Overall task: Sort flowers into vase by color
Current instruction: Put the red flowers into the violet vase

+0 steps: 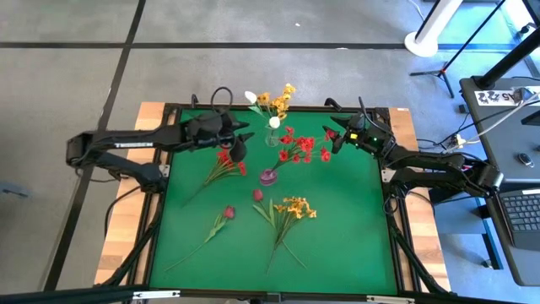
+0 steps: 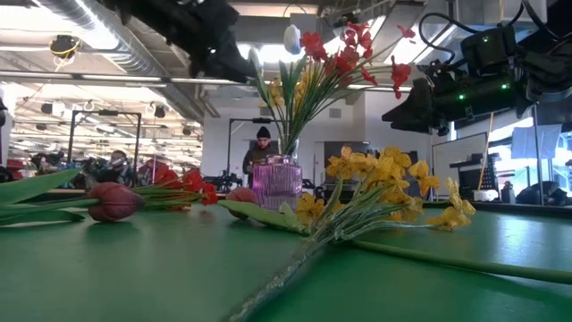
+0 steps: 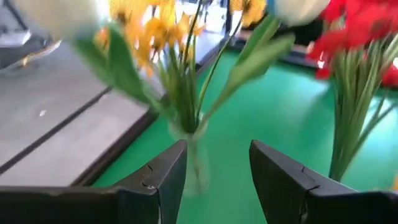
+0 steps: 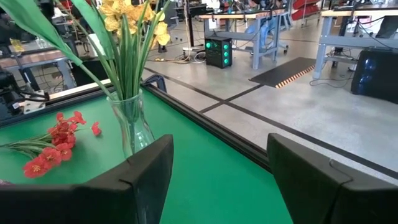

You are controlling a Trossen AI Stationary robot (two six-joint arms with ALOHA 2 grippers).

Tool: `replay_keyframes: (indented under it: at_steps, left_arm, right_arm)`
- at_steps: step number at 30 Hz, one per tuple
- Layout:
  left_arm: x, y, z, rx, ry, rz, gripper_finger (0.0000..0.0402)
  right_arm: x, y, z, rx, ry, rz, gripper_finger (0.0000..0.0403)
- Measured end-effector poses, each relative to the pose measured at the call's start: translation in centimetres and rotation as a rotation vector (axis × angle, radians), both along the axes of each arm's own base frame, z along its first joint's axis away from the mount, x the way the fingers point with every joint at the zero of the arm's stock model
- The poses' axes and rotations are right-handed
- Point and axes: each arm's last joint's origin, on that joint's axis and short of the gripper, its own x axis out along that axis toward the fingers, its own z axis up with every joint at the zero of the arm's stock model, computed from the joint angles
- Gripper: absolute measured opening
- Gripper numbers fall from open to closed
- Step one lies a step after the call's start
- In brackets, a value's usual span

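Observation:
A clear glass vase [image 1: 272, 136] near the far edge holds yellow-orange clusters [image 1: 280, 100] and white buds [image 1: 251, 97]. In front of it a purple vase [image 1: 268, 176] holds red clusters [image 1: 297, 148]. Red clusters [image 1: 226, 163], two dark red buds [image 1: 229, 212] and a yellow-orange bunch [image 1: 295, 207] lie flat on the mat. My left gripper [image 1: 245, 140] hovers open just left of the clear vase [image 3: 189, 134]. My right gripper [image 1: 335, 142] hovers open to the right of the vases, facing the clear vase [image 4: 134, 127].
The green mat sits inside a black raised frame [image 1: 396, 211]. In the low view the yellow-orange bunch [image 2: 375, 188] and a dark red bud [image 2: 112, 201] lie in front of the purple vase [image 2: 277, 183]. Bare mat lies toward the near edge and right side.

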Motion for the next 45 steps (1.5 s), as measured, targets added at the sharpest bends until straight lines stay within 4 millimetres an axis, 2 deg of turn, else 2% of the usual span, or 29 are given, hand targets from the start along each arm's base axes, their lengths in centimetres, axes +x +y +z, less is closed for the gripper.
replay_keyframes:
  at_steps: [4, 13, 24, 29, 40, 45]
  left_arm:
    - [-1.2, -0.4, -0.4, -0.043, 0.088, 0.047, 0.0170]
    - [-3.7, -0.8, -3.3, -0.203, 0.357, 0.230, 0.0170]
    - [-5.0, -1.2, -6.6, -0.272, 0.437, 0.298, 0.0169]
    - [-5.1, -1.7, -6.2, -0.239, 0.421, 0.316, 0.0169]
    - [-7.7, -3.6, -2.8, -0.203, 0.196, 0.319, 0.0169]
    - [-8.3, -4.6, -4.3, -0.202, 0.175, 0.328, 0.0169]
  right_arm:
    - [0.0, 0.0, 0.0, 0.005, -0.003, -0.002, 0.0256]
    - [0.0, 0.0, 0.0, 0.007, -0.003, -0.003, 0.0256]
    - [0.0, 0.0, -0.3, 0.021, 0.017, -0.009, 0.0256]
    - [-0.1, 0.0, -0.6, 0.051, 0.035, -0.012, 0.0256]
    - [-0.1, 0.1, -1.0, 0.093, 0.061, -0.014, 0.0256]
    - [-0.1, 0.1, -1.0, 0.108, 0.051, -0.009, 0.0256]
